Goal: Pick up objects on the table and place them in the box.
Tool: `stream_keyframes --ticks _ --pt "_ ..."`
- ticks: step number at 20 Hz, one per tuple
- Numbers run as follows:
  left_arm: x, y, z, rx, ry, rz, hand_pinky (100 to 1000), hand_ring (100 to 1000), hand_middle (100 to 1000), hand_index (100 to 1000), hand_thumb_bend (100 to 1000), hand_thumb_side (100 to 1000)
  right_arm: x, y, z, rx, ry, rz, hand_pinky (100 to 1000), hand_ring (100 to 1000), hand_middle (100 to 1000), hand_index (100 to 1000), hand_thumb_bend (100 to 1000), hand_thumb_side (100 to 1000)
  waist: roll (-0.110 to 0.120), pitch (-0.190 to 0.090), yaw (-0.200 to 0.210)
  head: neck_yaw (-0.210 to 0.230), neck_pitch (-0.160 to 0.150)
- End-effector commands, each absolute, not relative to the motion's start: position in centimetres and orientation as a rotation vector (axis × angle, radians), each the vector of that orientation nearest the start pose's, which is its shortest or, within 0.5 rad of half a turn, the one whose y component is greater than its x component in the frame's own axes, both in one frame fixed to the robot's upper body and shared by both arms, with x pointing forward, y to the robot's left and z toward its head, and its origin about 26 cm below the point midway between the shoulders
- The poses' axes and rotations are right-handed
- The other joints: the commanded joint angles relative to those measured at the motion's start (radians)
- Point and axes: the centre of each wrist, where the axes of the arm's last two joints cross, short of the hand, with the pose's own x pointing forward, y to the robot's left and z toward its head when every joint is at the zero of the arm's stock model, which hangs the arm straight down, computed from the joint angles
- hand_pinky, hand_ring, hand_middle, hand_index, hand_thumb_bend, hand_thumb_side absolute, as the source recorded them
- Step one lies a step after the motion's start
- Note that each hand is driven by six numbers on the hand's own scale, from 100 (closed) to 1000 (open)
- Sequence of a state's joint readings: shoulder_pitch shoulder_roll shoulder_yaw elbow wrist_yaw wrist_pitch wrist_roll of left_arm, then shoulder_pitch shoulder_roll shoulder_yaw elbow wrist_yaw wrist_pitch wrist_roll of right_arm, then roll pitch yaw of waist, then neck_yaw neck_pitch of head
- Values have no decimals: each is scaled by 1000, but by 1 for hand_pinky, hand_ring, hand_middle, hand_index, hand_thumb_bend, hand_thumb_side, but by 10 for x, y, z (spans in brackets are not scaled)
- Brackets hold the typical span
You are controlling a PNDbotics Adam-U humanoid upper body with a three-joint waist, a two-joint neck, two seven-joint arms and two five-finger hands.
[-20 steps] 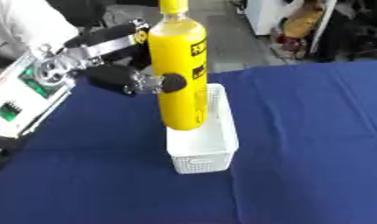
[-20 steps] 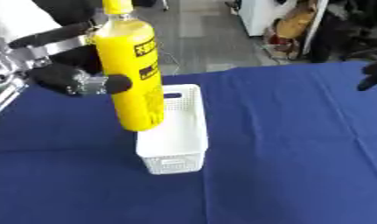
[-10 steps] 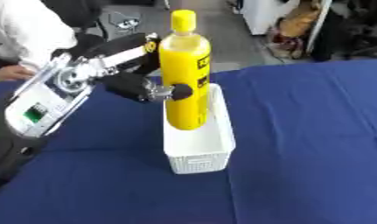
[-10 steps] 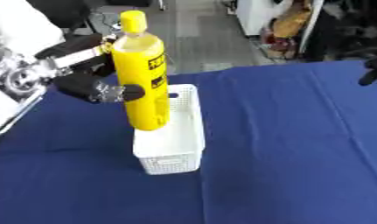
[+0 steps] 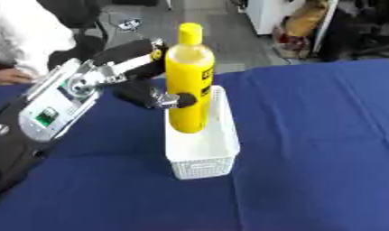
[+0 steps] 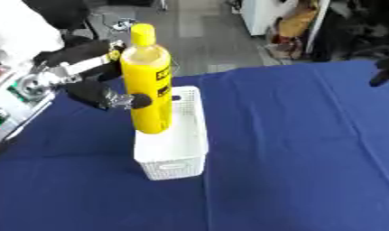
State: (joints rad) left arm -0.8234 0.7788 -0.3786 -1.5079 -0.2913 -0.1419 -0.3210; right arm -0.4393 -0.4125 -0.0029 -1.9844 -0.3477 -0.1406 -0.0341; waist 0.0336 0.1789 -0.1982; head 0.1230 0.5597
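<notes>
We see the left hand [image 5: 154, 92] curled round a tall yellow bottle [image 5: 188, 88], thumb on its front side, fingers hidden behind it. The bottle is held upright with its base above the white perforated box [image 5: 201, 153], toward the box's far end. The box sits on the blue-clothed table [image 5: 316, 153], nearer its far edge. Dark print on the bottle's label is unreadable. Only 1 dark sliver of the right hand [image 6: 384, 72] shows at the right edge; we cannot tell its fingers' state.
</notes>
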Motion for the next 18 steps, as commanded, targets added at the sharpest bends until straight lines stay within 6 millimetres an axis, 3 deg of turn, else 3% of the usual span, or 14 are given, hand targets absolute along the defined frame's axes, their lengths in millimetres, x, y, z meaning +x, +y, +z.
stream_keyframes --ticks 1,4,5,8,9,10,11,13,14,15,18 --pt "400 275 282 692 -1858 -1572 100 100 100 344 209 788 308 -258 255 218 -2535 282 451 556 554 880 100 912 0 -12 -4 9 -5" --pt "404 280 278 713 -1837 -1575 100 100 100 376 199 802 308 -257 256 224 -2538 283 451 556 554 880 100 912 3 -10 -7 9 -6" --pt "406 281 277 721 -1828 -1573 100 123 139 430 197 820 308 -257 257 225 -2540 284 451 556 554 880 100 912 4 -9 -8 9 -6" --pt "409 285 273 736 -1799 -1583 100 316 357 578 258 848 308 -257 257 228 -2541 285 451 556 554 880 100 912 6 -8 -10 8 -5" --pt "411 286 272 735 -1782 -1590 184 461 489 665 329 869 308 -257 257 228 -2541 285 451 556 554 880 100 913 6 -7 -11 7 -5" --pt "411 287 271 734 -1768 -1598 247 499 531 691 354 888 308 -257 257 229 -2542 286 451 556 554 880 100 913 6 -7 -11 6 -4" --pt "412 288 270 735 -1747 -1609 483 663 695 790 464 918 308 -257 257 229 -2541 287 451 556 554 880 100 913 6 -7 -11 6 -4" --pt "413 288 271 744 -1715 -1628 633 790 811 862 519 937 308 -257 257 230 -2541 287 451 556 554 879 100 913 6 -8 -11 5 -4" --pt "413 288 271 751 -1711 -1628 663 781 802 855 514 936 308 -257 257 230 -2541 287 451 556 554 879 100 913 6 -8 -10 4 -4" --pt "413 288 273 759 -1715 -1624 698 840 860 897 546 941 308 -257 257 229 -2541 286 451 556 554 879 100 913 6 -8 -10 3 -4" --pt "412 288 275 775 -1742 -1601 709 854 876 910 551 947 308 -257 257 228 -2541 287 451 556 553 879 100 913 6 -8 -8 3 -4"
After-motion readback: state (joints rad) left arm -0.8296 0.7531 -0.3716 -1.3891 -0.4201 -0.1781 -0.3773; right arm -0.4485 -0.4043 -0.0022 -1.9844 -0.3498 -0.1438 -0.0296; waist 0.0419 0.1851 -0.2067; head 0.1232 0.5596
